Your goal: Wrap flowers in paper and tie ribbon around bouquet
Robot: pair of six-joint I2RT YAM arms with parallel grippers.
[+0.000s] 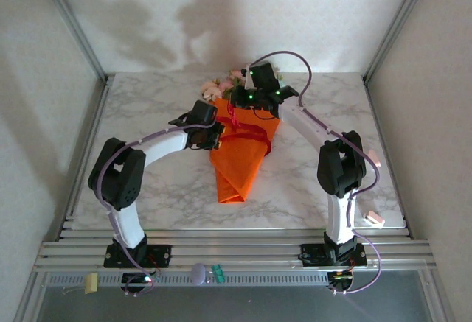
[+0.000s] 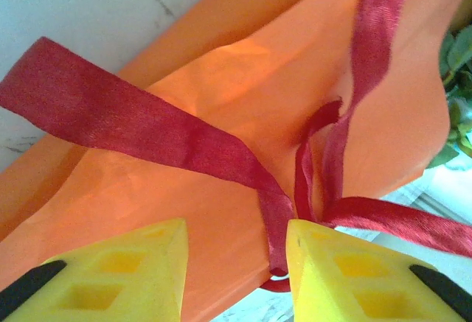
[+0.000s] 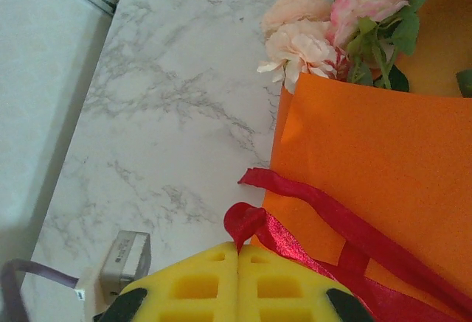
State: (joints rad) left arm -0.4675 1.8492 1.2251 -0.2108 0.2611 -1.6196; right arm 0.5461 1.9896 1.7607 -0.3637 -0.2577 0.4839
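My left end effector stood open over the ribbon on the bouquet; my right end effector pinched that ribbon.

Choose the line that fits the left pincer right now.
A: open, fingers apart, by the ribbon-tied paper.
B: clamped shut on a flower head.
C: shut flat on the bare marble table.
A: the left pincer has its yellow fingers standing well apart, with the red ribbon crossing the orange paper just beyond them.
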